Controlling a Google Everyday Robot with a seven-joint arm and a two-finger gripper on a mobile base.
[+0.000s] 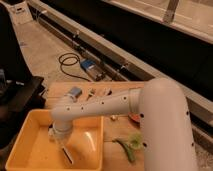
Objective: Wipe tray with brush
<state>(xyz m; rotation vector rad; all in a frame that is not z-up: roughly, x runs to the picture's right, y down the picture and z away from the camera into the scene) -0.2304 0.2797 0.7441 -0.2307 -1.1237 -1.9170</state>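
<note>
The yellow-orange tray (pixel 30 150) sits at the lower left on the wooden table. My white arm reaches from the right over the tray, and my gripper (pixel 63 143) hangs inside it, above the middle of the floor. The gripper is shut on the brush (pixel 68 155), a slim pale stick with a dark tip. The brush points down and to the right, with its tip at or just above the tray floor. The arm's wrist hides the top of the brush handle.
A green vegetable piece (pixel 127 147) lies on the wooden table (pixel 115 135) right of the tray. Small items (pixel 92 93) lie behind the tray. A red thing (pixel 133 118) peeks out by the arm. A black cable (pixel 70 61) lies on the floor beyond.
</note>
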